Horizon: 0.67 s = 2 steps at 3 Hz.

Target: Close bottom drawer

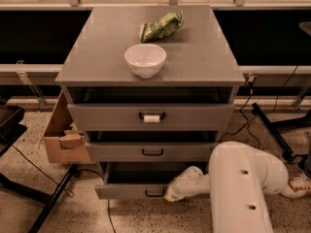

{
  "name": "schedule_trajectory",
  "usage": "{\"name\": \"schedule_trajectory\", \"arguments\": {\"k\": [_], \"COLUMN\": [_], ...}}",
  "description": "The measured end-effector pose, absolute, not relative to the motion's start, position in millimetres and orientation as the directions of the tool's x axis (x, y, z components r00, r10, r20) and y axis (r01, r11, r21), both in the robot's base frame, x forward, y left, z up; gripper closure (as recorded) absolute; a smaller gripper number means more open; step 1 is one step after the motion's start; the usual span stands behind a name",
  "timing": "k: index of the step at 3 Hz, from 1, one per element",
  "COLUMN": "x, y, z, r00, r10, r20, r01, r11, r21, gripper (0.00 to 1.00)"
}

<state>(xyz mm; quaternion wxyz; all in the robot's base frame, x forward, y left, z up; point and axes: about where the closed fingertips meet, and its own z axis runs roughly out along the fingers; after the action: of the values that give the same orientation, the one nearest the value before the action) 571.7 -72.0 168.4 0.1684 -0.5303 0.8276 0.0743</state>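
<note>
The bottom drawer (124, 191) is the lowest of three in the grey cabinet (97, 47). It sticks out toward me, well past the middle drawer (112, 152) above it, so I can look down into its dark tray. The gripper (170, 196) is low by the floor, a little right of the middle of the drawer's front, just beside the little black handle (154, 193). It seems to touch the front, but I cannot tell if it is open or closed, or if it holds anything. The white arm (243, 178) reaches in from the right. I think the drawer is hard and stiff, not a thing that breaks, and light enough to slide in with a steady push. There is no need to grab it. The flat front is the best place to press, close to the handle in the middle, so it goes in straight. A push far out at one end might make it jam. I see no words I can read. The top drawer (107, 116) has a white tag (151, 119) on its handle, and it looks blank. The green bag (162, 26) behind the white bowl (145, 59) has print I cannot make out.
</note>
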Motion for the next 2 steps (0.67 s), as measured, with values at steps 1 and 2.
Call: {"name": "schedule_trajectory", "arguments": {"k": [1, 2], "x": [578, 641], "y": [-73, -89], "z": [168, 170], "r00": [-0.381, -0.384], "r10": [-0.853, -0.850], "r20": [-0.358, -0.361], "r01": [-0.900, -0.876], "r11": [0.430, 0.459], "r21": [-0.067, -0.150], "gripper": [1.00, 1.00]}}
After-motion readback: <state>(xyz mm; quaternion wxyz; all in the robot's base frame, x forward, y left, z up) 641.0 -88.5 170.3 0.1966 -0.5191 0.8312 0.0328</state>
